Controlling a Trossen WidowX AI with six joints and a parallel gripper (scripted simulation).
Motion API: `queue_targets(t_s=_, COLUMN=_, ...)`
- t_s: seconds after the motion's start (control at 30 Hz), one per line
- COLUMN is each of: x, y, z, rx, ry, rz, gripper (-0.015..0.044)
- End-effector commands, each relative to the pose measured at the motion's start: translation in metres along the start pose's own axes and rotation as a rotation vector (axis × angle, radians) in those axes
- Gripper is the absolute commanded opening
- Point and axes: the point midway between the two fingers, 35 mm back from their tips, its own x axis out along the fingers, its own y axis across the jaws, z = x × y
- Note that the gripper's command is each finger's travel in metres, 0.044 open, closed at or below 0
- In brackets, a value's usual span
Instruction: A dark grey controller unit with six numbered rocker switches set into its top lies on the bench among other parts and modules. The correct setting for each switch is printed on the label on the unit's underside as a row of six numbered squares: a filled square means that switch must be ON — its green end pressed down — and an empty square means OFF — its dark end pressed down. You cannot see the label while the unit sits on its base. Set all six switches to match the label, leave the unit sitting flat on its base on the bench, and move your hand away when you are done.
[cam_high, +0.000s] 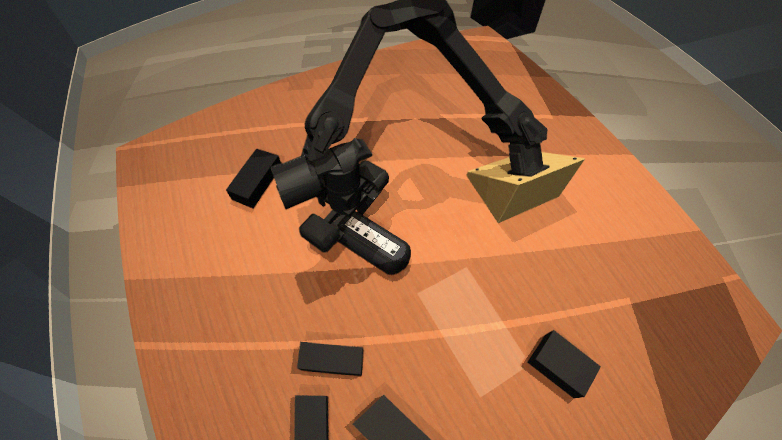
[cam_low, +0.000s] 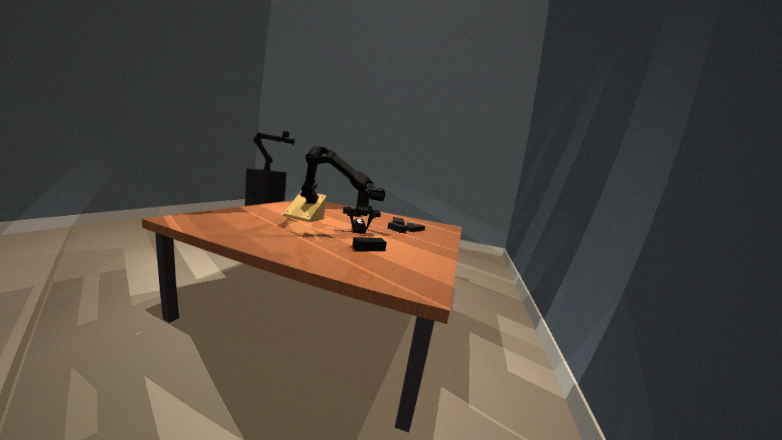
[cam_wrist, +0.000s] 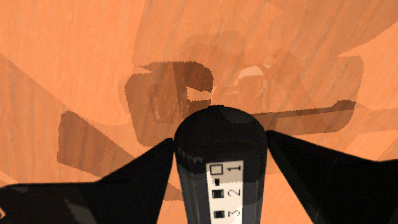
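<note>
The dark grey controller unit (cam_high: 394, 263) (cam_low: 359, 228) (cam_wrist: 220, 122) lies upside down on the bench, its white label (cam_high: 371, 235) (cam_wrist: 227, 202) facing up. In the wrist view, square 1 is empty and squares 2 and 3 are filled. The rest of the row is cut off there and too small to read surely in the top view. The rocker switches are hidden underneath. My gripper (cam_high: 349, 220) (cam_low: 360, 226) (cam_wrist: 219, 139) points down over the unit, with a fingertip against each long side. It is shut on the unit.
A black block (cam_high: 253, 177) (cam_low: 369, 244) lies beside the arm. Another block (cam_high: 330, 359) and several more lie toward the lower edge of the top view, including one (cam_high: 565, 363) at lower right. The arm stands on a yellow wedge base (cam_high: 524, 194) (cam_low: 308, 210).
</note>
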Motion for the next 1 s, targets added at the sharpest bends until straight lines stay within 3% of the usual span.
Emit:
queue_targets(t_s=0.0, x=0.001, y=0.000, z=-0.001, rx=-0.004, ry=-0.001, rz=0.000, gripper=0.0327)
queue_targets(t_s=0.97, x=-0.011, y=0.000, z=-0.005, rx=-0.004, ry=0.000, rz=0.001, gripper=0.0336)
